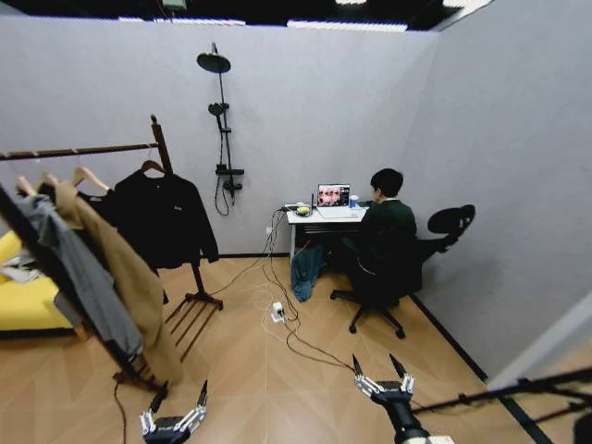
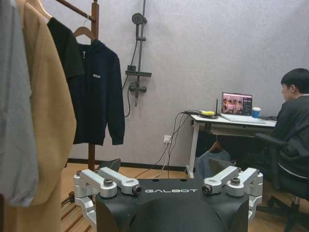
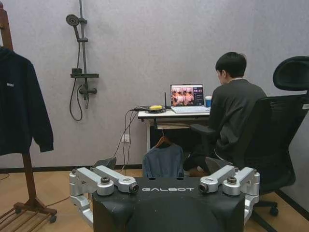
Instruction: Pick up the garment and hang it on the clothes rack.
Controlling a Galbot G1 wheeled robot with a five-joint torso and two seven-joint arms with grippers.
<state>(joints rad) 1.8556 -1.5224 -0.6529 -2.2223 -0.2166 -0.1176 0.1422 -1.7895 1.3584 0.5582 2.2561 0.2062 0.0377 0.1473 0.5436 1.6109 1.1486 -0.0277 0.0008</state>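
while garment [image 1: 165,218] hangs at clothes rack [image 1: 163,148] end, left gripper [image 1: 173,412] and right gripper [image 1: 381,372] fingers spread over bare floor [image 1: 268,379].

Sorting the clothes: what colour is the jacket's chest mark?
White, on the black jacket; clearest in the left wrist view.

You see the wooden floor [image 1: 277,388] carrying the clothes rack [image 1: 159,148], whose slatted base [image 1: 190,319] rests on the boards. White cables [image 1: 277,287] and a power strip [image 1: 277,312] lie on it near the white desk [image 1: 324,218], with 1 office chair [image 1: 407,268] beside.
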